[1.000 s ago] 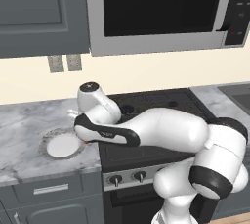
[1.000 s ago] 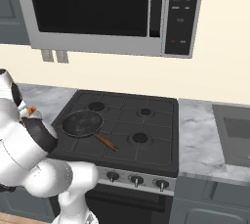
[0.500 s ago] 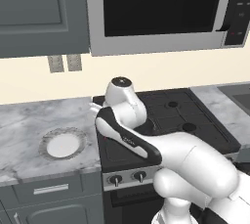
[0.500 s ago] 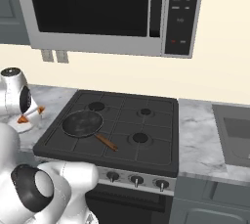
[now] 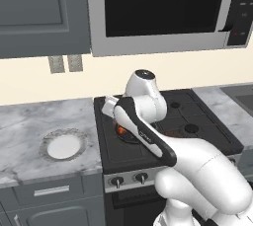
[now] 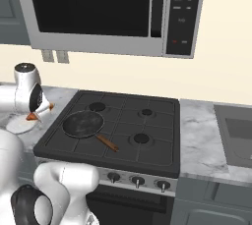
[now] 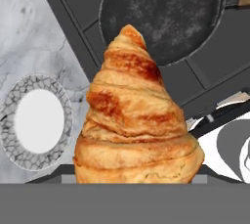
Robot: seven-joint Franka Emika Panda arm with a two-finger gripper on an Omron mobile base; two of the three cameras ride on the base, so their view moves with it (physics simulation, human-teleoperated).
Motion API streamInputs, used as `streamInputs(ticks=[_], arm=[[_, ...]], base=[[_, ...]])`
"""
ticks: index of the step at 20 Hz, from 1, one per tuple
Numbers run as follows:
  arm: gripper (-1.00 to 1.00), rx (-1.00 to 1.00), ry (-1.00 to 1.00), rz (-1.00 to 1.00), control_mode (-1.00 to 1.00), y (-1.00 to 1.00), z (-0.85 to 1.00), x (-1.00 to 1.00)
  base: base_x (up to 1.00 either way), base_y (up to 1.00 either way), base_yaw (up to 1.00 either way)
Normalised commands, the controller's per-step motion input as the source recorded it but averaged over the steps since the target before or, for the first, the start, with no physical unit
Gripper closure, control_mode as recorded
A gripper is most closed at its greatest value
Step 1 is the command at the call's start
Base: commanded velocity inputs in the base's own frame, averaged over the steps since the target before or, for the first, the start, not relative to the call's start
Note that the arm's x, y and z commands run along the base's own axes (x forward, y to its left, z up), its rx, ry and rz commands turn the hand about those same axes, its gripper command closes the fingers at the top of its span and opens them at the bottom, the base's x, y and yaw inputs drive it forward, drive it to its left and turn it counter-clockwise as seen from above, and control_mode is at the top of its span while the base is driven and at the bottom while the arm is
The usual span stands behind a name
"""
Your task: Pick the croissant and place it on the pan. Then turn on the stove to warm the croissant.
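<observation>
Grey marble counter (image 5: 29, 136) ran left of the black stove (image 6: 147, 135), microwave (image 6: 98, 8) above. Gripper (image 6: 33, 116) was clamped on the croissant (image 7: 134, 120), carried in the air by the stove's left edge. Pan (image 6: 82, 123) sat on the near-left burner, nothing in it. White plate (image 5: 63, 146) lay on the counter, left of the stove.

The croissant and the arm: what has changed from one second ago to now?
The gripper has carried the croissant up from beside the white plate and toward the stove; it now holds the pastry in the air, near the pan. The pan, still empty, the plate and the stove knobs stayed where they were.
</observation>
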Motion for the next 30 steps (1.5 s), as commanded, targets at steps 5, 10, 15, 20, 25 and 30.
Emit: streamInputs(ticks=[5, 10, 15, 20, 25, 30], arm=[[1.00, 0.00, 0.05, 0.00, -1.00, -0.43, 0.00, 0.00], [1.00, 0.00, 0.13, 0.00, -1.00, -0.55, 0.00, 0.00], [1.00, 0.00, 0.10, 0.00, -1.00, -0.54, 0.00, 0.00], [1.00, 0.00, 0.03, 0.00, -1.00, -0.35, -0.12, 0.09], [1.00, 0.00, 0.00, 0.00, -1.00, -0.07, -0.16, 0.20], [1.00, 0.00, 0.00, 0.00, -1.00, 0.00, -0.15, 0.27]], base=[[0.00, 0.00, 0.00], [0.00, 0.00, 0.00], [0.00, 0.00, 0.00], [0.00, 0.00, 0.00], [0.00, 0.00, 0.00], [0.00, 0.00, 0.00]])
